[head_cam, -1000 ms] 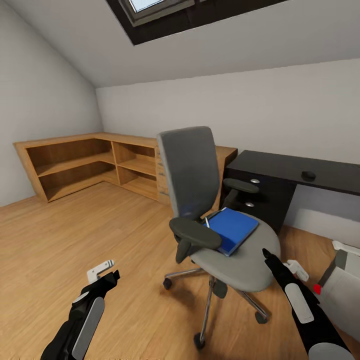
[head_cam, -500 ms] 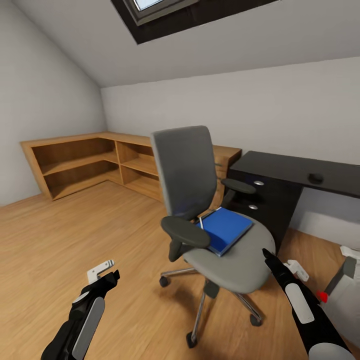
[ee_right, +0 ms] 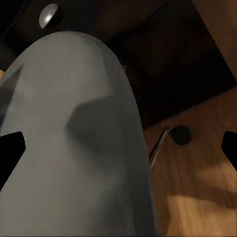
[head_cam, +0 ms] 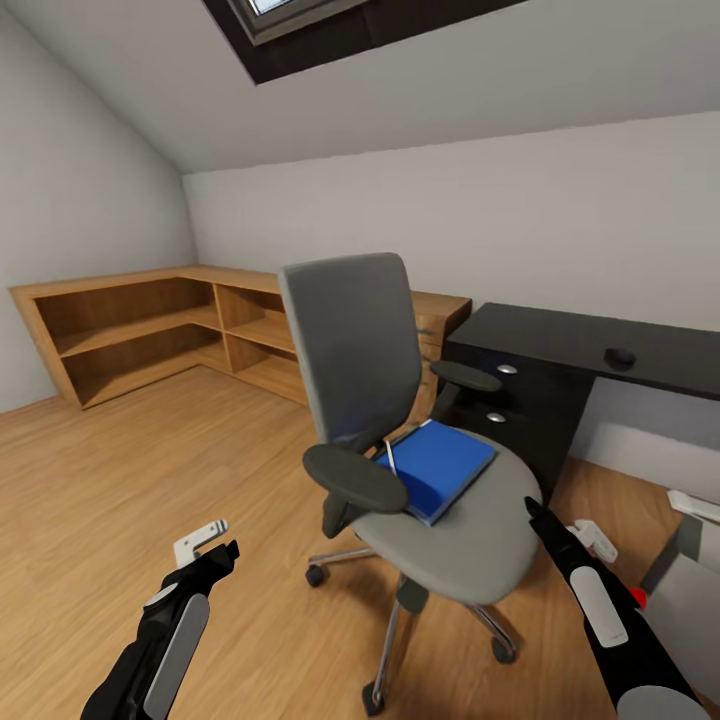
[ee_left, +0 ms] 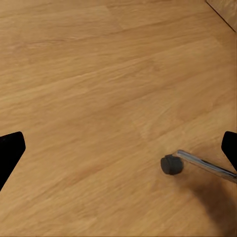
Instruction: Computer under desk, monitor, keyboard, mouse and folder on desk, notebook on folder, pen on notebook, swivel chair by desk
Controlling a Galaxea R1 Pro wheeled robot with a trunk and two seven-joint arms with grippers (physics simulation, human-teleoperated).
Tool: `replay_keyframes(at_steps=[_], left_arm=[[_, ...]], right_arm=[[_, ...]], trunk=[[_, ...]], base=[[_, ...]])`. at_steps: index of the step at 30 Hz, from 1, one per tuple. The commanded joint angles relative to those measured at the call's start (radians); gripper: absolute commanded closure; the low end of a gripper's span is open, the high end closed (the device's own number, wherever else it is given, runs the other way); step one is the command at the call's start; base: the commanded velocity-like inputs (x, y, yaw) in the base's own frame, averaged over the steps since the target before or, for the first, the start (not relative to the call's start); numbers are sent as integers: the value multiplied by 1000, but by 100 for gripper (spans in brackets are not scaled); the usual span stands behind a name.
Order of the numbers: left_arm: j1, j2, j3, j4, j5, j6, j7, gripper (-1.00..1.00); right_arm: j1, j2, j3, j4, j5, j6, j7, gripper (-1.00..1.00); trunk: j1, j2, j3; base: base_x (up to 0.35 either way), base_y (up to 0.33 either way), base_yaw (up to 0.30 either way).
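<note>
chair parked by the bench, folder on the seat

the swivel chair [head_cam: 400, 420] sits just left of the black bench [head_cam: 590, 345]. the blue folder [head_cam: 437, 466] lies flat on its seat, one corner hidden behind the near armrest, a thin white pen [head_cam: 390, 458] at its edge. the mouse [head_cam: 620, 356] is a dark blob on the bench. both the left hand [head_cam: 207, 545] and right hand [head_cam: 560, 527] hang empty, fingers apart. the grey computer [head_cam: 690, 580] is cut off at the right edge.
</note>
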Motion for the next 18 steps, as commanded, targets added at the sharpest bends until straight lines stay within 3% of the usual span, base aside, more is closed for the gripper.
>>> replay_keyframes(at_steps=[1, 10, 18], left_arm=[[0, -1, 1, -2, 9, 3, 5, -100], [0, -1, 0, -2, 9, 3, 5, -100], [0, -2, 0, -2, 9, 3, 5, -100]], right_arm=[[0, 0, -1, -2, -8, 5, -2, -100], [0, 0, -1, -2, -8, 5, -2, -100], [0, 0, -1, -2, -8, 5, -1, -100]], trunk=[[0, 0, -1], [0, 0, -1], [0, 0, -1]], base=[[149, 0, 0], [283, 0, 0], [34, 0, 0]])
